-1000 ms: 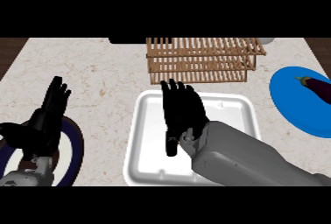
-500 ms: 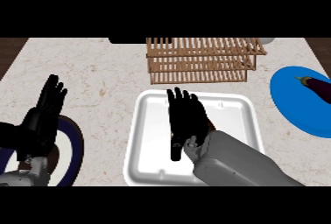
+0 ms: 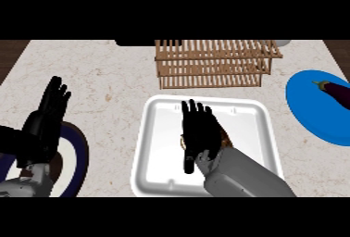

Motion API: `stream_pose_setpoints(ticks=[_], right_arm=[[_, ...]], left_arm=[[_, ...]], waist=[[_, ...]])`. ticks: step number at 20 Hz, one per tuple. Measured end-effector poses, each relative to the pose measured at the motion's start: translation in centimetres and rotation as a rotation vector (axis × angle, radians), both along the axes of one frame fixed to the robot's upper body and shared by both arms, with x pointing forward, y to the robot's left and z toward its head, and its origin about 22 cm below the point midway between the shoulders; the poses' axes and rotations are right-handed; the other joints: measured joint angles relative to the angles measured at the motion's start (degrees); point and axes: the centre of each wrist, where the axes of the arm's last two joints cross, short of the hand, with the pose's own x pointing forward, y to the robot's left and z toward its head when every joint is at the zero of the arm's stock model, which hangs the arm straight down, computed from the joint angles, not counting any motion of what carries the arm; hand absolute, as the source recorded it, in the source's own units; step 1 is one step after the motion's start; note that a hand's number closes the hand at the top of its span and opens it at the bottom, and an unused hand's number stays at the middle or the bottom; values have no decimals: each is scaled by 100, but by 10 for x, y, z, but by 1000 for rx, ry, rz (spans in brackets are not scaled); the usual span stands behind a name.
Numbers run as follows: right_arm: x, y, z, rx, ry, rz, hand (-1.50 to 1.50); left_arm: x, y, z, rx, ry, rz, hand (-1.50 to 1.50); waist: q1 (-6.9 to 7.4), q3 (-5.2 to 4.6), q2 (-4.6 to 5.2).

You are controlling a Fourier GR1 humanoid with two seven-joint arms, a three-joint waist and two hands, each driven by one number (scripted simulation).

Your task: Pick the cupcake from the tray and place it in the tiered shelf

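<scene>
The brown cupcake lies in the white square plastic tray, mostly hidden under the open, flat right hand. It is judged light and soft – it should be taken low, by its sides.

A pale speckled stone counter carries everything here. Beyond the right hand's fingertips stands a wooden slatted tiered shelf, and directly under those fingers lies a white tray. A blue plate rests off to the right of that hand, and a dark-rimmed plate sits beneath the left hand at the counter's near left.
</scene>
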Motion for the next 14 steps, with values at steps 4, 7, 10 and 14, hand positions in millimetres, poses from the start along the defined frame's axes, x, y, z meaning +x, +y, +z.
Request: stream_pose_setpoints(ticks=[4, 7, 10, 14], right_arm=[[2, -5, -5, 14, -7, -13, -150], [8, -3, -13, 5, -3, -24, -150], [6, 2, -18, 11, 4, -33, -150], [5, 4, -31, 2, 44, -38, 150]], left_arm=[[-2, 1, -7, 5, -4, 7, 0], [-3, -3, -7, 1, -6, 0, 0], [-2, 1, -5, -2, -2, 3, 0], [-2, -2, -7, -6, -7, 2, 0]], waist=[[4, 1, 3], [15, 1, 5], [15, 1, 5], [21, 1, 4]])
